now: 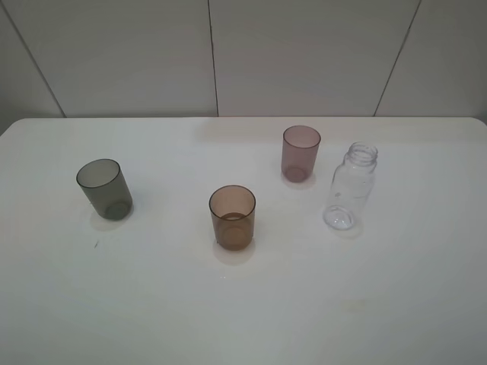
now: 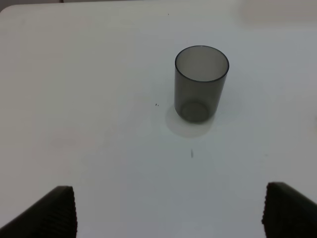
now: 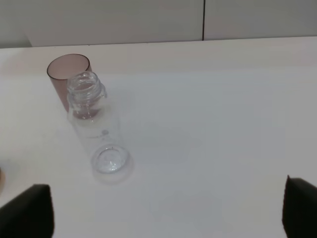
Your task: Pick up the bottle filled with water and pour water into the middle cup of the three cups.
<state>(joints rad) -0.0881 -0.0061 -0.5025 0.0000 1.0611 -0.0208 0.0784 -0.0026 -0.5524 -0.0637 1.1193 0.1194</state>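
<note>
The clear bottle (image 1: 351, 186) stands upright and uncapped on the white table (image 1: 243, 304), at the right; it also shows in the right wrist view (image 3: 96, 130). The amber-brown middle cup (image 1: 232, 217) stands at the centre. The smoky grey cup (image 1: 104, 188) is at the left and shows in the left wrist view (image 2: 200, 83). The mauve-pink cup (image 1: 300, 153) stands behind the bottle and shows in the right wrist view (image 3: 67, 72). My left gripper (image 2: 168, 210) is open and empty, short of the grey cup. My right gripper (image 3: 168, 213) is open and empty, short of the bottle. Neither arm shows in the exterior high view.
A white panelled wall (image 1: 243, 53) runs behind the table's far edge. The table's rounded corners show at the back left and back right.
</note>
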